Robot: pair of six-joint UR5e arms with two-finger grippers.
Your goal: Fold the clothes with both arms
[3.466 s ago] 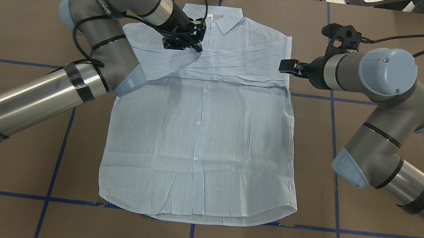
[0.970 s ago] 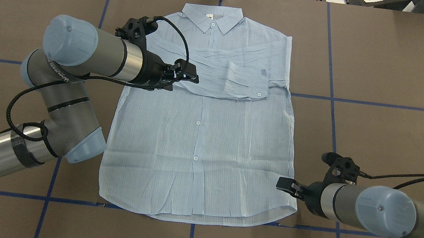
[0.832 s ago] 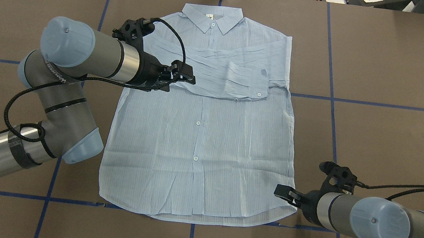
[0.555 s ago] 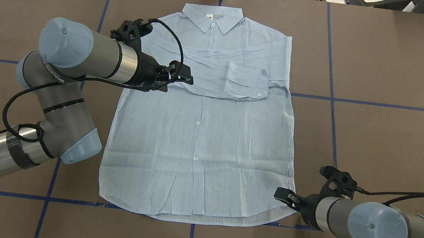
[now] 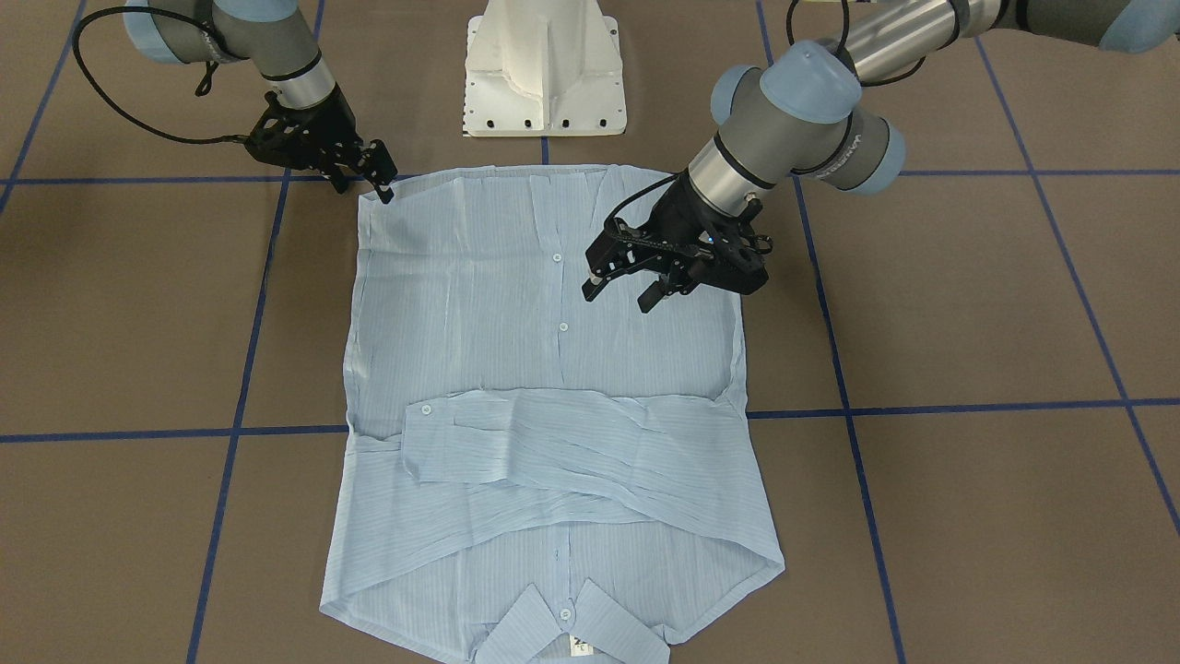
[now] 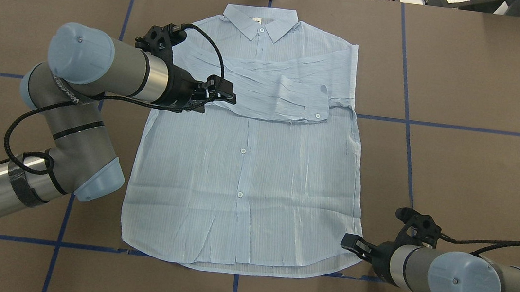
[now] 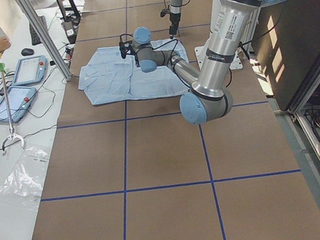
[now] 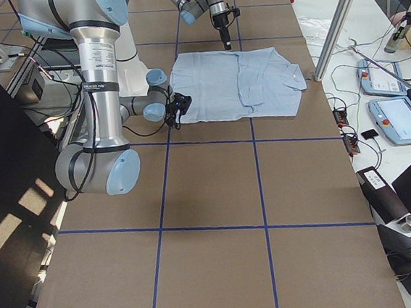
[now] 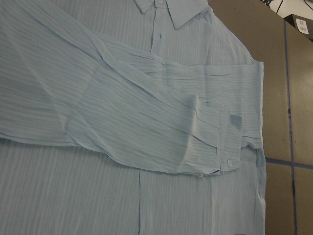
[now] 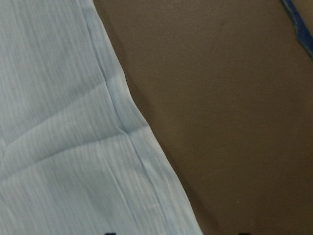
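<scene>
We judge the shirt (image 6: 246, 183) thin, light and limp; it will sag and crease rather than hold a shape, so we would pinch it at edges and corners, not the middle, and lift both sides together. It lies flat on the table (image 6: 483, 166), buttoned front up; in the overhead view the collar (image 6: 260, 21) is at 12 o'clock and the hem (image 6: 270, 266) at 6 o'clock; both sleeves (image 6: 285, 95) are crossed over the chest.

The right gripper (image 6: 350, 243) sits low at the hem's 4 o'clock corner, just beside the side edge; its wrist view shows its jaws well apart with the shirt's edge running between them, so we read it as spread and empty.

The left gripper (image 5: 619, 295) hovers about 10 o'clock from the shirt's middle, at the lower edge of the folded sleeves; its jaws stand apart and hold nothing; it does not touch the cloth. We judge it should take the matching 8 o'clock hem corner.
</scene>
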